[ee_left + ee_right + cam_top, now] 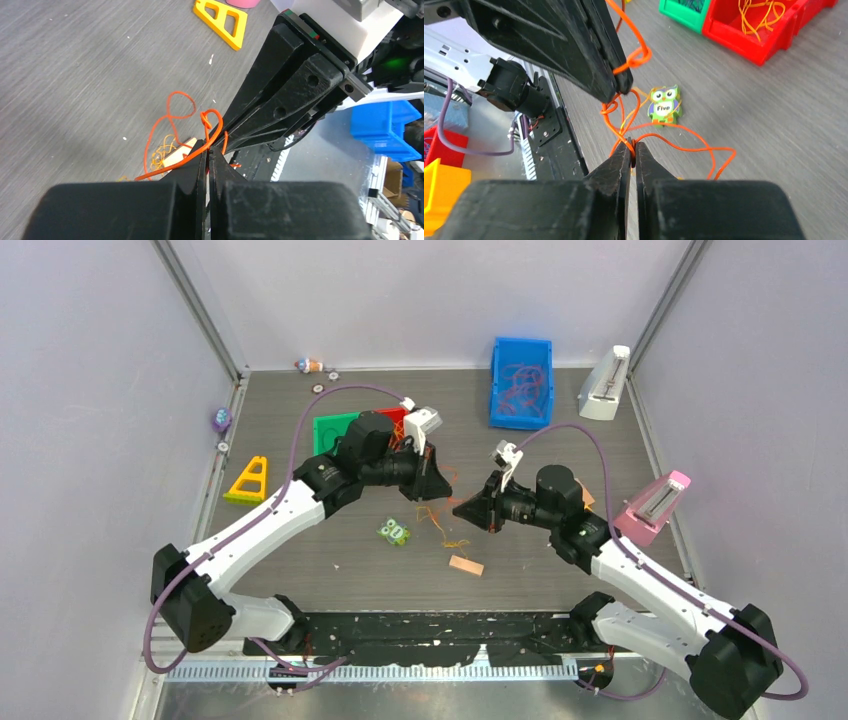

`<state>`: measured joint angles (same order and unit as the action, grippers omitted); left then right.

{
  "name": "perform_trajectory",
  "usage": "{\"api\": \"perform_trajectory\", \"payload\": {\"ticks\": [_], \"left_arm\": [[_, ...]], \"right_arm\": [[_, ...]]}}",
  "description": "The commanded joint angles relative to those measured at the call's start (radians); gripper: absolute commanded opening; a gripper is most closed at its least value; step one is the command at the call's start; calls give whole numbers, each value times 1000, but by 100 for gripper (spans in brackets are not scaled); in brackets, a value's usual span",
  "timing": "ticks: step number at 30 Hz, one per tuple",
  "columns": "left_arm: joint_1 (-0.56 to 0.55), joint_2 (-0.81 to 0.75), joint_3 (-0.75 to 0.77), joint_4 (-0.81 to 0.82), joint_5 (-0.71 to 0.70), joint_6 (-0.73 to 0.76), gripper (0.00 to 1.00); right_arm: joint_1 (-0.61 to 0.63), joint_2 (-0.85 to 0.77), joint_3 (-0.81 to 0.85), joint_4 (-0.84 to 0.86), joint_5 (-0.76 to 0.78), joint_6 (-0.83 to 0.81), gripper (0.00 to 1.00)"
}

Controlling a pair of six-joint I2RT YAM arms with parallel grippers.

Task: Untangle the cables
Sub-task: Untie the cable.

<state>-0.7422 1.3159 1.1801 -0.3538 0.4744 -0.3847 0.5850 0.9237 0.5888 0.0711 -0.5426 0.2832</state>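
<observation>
Left hand (207, 150) and right hand (633, 146) each pinched the light, limp orange cables (640, 57) near their knot, seemingly the best hold.

Orange cables (640, 56), grey streaked table (75, 75)

The grey wood-grain table (380, 575) carries a blue bin (497, 380) at the back and a green bin (325, 426) touching a red bin (774, 50). A yellow triangle (248, 480) lies at the left. Loose orange cables (440, 525) lie between an owl tile (394, 531) and a wooden block (466, 565).
</observation>
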Motion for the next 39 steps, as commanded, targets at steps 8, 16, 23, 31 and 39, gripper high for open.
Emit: {"api": "perform_trajectory", "payload": {"ticks": [8,16,23,31,39], "left_arm": [[0,31,-8,153,111,-113,0],[0,31,-6,153,105,-105,0],[0,16,-7,130,97,-91,0],[0,-1,-8,118,105,-85,0],[-3,-22,-20,129,123,-106,0]], "right_arm": [[56,45,-87,431,33,10,17],[60,64,-130,600,-52,84,21],[59,30,-142,554,-67,69,21],[59,6,-145,570,-120,91,39],[59,12,-133,583,-126,106,49]]}}
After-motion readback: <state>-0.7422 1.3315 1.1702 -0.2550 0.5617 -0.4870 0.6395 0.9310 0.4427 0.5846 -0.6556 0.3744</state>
